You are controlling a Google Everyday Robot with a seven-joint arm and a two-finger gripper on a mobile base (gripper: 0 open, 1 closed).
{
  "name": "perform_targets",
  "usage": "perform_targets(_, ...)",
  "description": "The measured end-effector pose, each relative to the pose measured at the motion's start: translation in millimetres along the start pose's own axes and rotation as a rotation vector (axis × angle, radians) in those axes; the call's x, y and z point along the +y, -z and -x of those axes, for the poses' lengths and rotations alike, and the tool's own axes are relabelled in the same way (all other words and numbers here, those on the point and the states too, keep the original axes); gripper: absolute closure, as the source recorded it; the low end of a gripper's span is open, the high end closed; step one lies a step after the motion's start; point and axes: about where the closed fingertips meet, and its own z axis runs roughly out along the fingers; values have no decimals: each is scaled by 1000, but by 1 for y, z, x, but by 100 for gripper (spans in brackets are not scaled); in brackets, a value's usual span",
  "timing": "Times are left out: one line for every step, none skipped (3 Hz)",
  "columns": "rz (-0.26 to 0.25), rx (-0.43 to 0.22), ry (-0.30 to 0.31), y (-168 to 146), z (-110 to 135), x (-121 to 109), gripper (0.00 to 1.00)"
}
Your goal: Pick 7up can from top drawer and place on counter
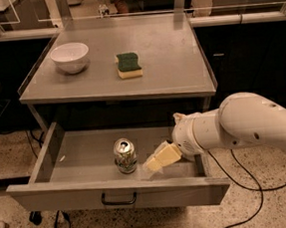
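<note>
The 7up can (pixel 125 156) stands upright in the open top drawer (pixel 81 156), a little left of its middle, silver top and pull tab showing. My gripper (pixel 155 162) reaches into the drawer from the right on a white arm (pixel 244 124). Its pale yellow fingers point left toward the can, with their tips just right of it and a small gap between. The counter (pixel 168 59) is above the drawer, grey metal with low side rims.
A white bowl (pixel 70 57) sits at the counter's back left. A green and yellow sponge (pixel 129 65) lies near its middle. The drawer's front panel has a dark bar handle (pixel 119 200). Black cables (pixel 238 177) trail on the speckled floor at right.
</note>
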Motion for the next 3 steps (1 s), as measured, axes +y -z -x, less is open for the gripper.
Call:
perform_targets(-1, -33, -25, -13, -4, 7, 0)
perform_targets(-2, -65, -38, -38, -4, 5, 0)
perform_targets(4, -84, -34, -58, -3, -1, 0)
